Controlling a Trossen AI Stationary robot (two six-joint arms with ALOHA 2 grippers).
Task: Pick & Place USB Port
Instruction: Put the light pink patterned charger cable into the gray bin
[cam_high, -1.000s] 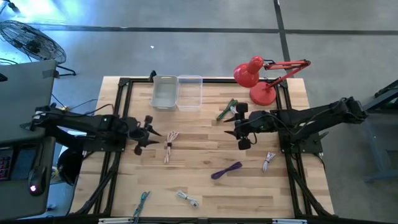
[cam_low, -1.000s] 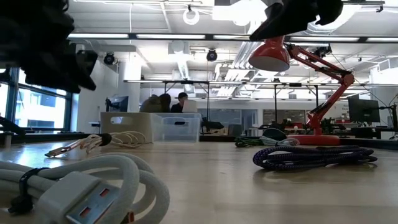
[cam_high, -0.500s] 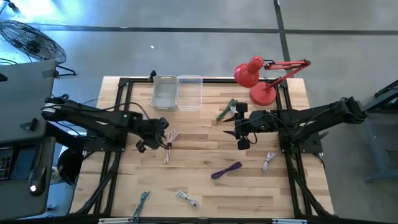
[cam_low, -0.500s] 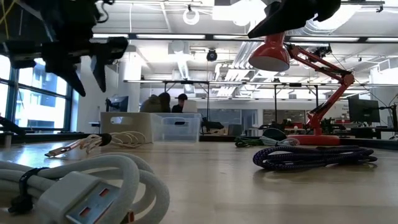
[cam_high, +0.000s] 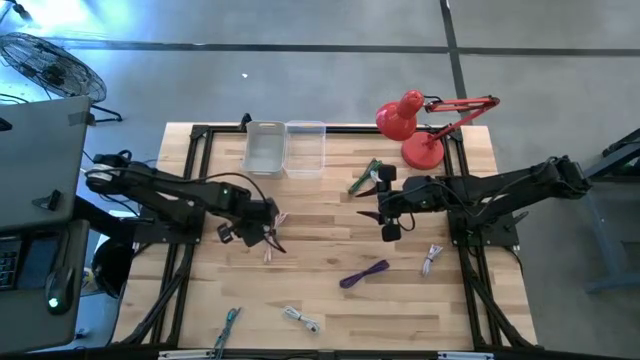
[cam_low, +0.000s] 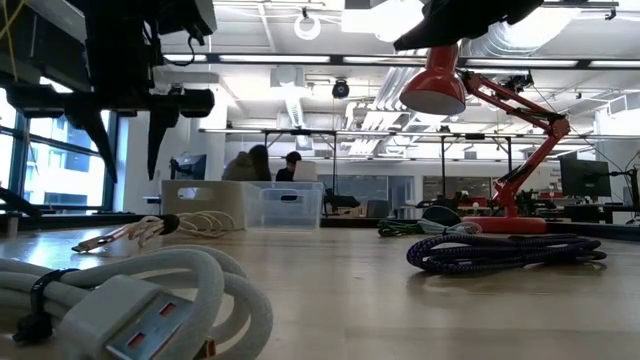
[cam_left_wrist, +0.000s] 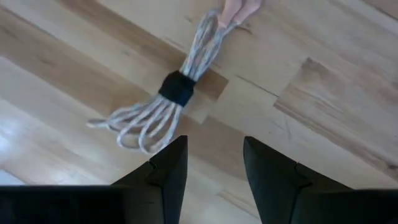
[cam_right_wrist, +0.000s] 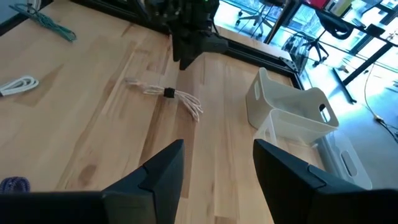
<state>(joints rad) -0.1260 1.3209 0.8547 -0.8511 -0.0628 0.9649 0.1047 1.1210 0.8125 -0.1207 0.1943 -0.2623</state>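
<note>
Because the bundled USB cable (cam_left_wrist: 180, 87) lies just ahead, the left gripper (cam_left_wrist: 211, 163) hovers above it, fingers parted and empty, apparently lined up to grasp.

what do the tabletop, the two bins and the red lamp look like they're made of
Tabletop: light wood with a matte finish; plank seams and grain show.
Grey bin and clear bin: likely plastic, one opaque, one see-through.
Red lamp: probably painted metal, glossy shade; not certain.

Two dark, slender jointed arms are seen, built of black tubular links with bulkier joint housings. Each ends in two matte black fingers (cam_left_wrist: 169, 167), broad at the base, tapered and flat-faced toward the tips (cam_right_wrist: 163, 168).
</note>
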